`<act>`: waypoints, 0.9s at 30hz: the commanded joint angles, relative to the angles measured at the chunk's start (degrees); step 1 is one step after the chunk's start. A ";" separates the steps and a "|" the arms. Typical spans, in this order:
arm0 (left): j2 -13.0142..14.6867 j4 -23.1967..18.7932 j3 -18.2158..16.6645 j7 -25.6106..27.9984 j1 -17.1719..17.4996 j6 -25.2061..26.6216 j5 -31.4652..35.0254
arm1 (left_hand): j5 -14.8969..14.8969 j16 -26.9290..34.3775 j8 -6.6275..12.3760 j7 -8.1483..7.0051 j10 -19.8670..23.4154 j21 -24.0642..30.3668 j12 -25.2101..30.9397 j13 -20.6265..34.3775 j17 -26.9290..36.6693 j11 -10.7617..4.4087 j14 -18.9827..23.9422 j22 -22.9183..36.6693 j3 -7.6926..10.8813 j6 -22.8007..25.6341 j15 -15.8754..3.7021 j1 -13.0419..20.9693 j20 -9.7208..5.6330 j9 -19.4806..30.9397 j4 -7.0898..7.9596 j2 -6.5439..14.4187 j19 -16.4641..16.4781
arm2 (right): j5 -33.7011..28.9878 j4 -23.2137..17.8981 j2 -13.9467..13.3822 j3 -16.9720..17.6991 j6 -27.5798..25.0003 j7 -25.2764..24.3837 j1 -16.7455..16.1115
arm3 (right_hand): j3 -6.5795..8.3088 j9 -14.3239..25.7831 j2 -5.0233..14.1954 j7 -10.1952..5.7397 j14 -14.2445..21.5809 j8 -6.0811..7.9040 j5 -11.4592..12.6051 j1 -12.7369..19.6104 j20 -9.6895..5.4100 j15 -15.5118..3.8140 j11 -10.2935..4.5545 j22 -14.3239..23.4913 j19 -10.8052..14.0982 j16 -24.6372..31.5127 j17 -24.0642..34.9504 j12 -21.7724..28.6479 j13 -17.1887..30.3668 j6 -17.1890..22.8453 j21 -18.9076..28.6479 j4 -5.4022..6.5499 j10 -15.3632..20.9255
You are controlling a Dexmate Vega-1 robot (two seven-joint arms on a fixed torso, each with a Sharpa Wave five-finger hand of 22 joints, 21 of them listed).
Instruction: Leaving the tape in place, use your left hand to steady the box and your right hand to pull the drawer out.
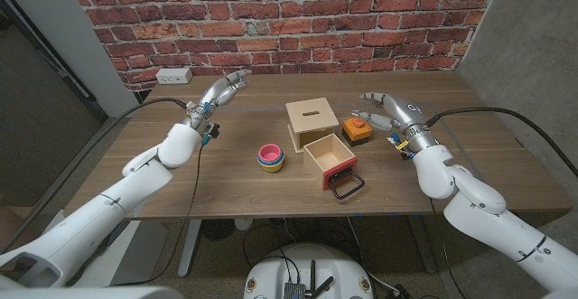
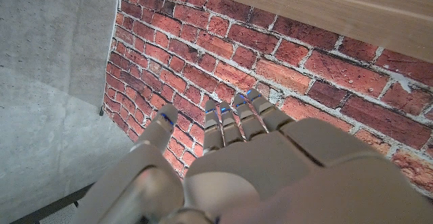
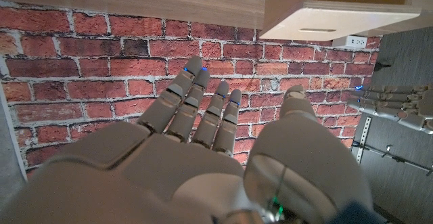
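A light wooden box with a slot in its lid stands mid-table. Its drawer, red-fronted with a black loop handle, is drawn out toward the front edge, its rear end at the box's front. A stack of round pink, yellow and blue cups lies left of the drawer. My left hand hovers open well left of the box, touching nothing. To the right of the box, my right hand is open and holds nothing. The box also appears in the right wrist view, beyond my right hand.
An orange block with a red button sits between the box and my right hand. A white power strip lies at the back left by the brick wall. Bare table spreads right of my right hand and along the front left.
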 commanded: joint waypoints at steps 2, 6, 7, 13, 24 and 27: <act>-2.64 1.72 -0.07 1.08 0.46 -0.42 -4.62 | -0.23 -0.01 -0.06 0.25 -1.35 -0.01 -0.47 0.16 0.34 0.14 -1.10 0.17 -0.30 -1.32 -1.02 0.81 -5.18 0.06 -0.44 2.96 -0.21 | 10.25 5.26 2.20 -1.50 6.42 -5.23 4.53 | -0.15 0.05 0.09 -0.54 -2.48 -0.35 -0.02 -0.65 0.06 -2.94 0.02 -0.08 -1.12 -0.79 -0.47 -0.32 0.00 -1.77 -0.41 -0.06 -2.12; -3.07 2.04 0.00 1.02 0.51 -0.82 -5.62 | -0.24 0.11 -0.18 0.36 -2.04 -0.01 -0.38 0.17 0.38 0.49 -1.57 0.17 -0.77 -2.70 -0.98 0.79 -5.02 0.05 -0.52 2.97 -0.36 | 12.80 7.25 3.02 -1.71 9.11 -6.92 5.22 | 0.01 0.00 0.10 -0.07 -4.33 -0.42 -0.02 -0.69 0.53 -2.45 0.33 -0.16 -1.96 -1.38 -1.12 -0.29 -0.14 -2.84 -0.65 -0.40 -3.16; -3.45 2.21 -0.03 1.23 0.56 -0.90 -6.04 | -0.24 0.12 -0.17 0.38 -2.06 -0.03 -0.35 0.17 0.37 0.53 -1.61 0.17 -0.82 -2.84 -0.87 0.80 -4.94 0.05 -0.55 2.95 -0.44 | 13.38 7.81 3.12 -1.79 9.94 -7.21 5.41 | 0.06 -0.01 0.06 -0.30 -4.62 -0.38 -0.02 -0.65 0.67 -2.13 0.30 -0.20 -2.00 -1.44 -1.36 -0.23 -0.18 -3.00 -0.64 -0.55 -3.31; -4.69 3.46 0.03 1.17 0.60 -2.16 -8.10 | -0.23 0.26 -0.27 0.37 -2.67 -0.04 -0.27 0.16 0.36 0.71 -1.76 0.18 -1.29 -4.47 -0.40 0.80 -4.83 0.04 -0.74 2.83 -0.65 | 17.24 9.95 3.47 -2.17 12.71 -6.98 6.50 | 0.25 -0.06 0.04 -0.05 -6.27 -0.39 -0.05 -0.77 1.07 -1.01 0.61 -0.38 -3.45 -1.71 -2.36 -0.29 -0.38 -4.00 -1.08 -0.95 -4.67; -6.48 5.04 -0.17 1.20 1.75 -5.15 -11.40 | -0.22 0.25 -0.27 0.71 -3.75 -0.10 -0.27 0.17 0.37 0.88 -2.24 0.20 -2.21 -6.76 -0.15 0.42 -4.36 0.02 -0.77 2.54 -1.12 | 27.04 12.08 2.95 -1.85 16.61 -1.98 8.00 | -0.49 -0.18 0.93 -0.06 -12.76 -0.78 0.16 -5.83 2.33 0.74 2.90 -0.56 -10.01 -1.49 -5.04 -0.46 -0.80 -11.84 -1.62 0.38 -12.34; -6.78 5.39 -0.35 0.82 2.33 -6.27 -12.53 | -0.20 0.14 -0.24 0.68 -4.52 -0.26 -0.33 0.17 0.33 0.99 -2.81 0.20 -2.49 -7.71 0.02 0.36 -4.40 0.03 -0.88 2.50 -1.75 | 29.79 12.94 3.05 -1.89 17.93 -0.54 8.42 | -0.73 -0.22 1.10 0.36 -14.92 -0.74 0.26 -7.14 2.32 1.10 3.33 -0.58 -12.15 -1.65 -5.65 -0.44 -0.87 -13.60 -1.69 0.74 -14.11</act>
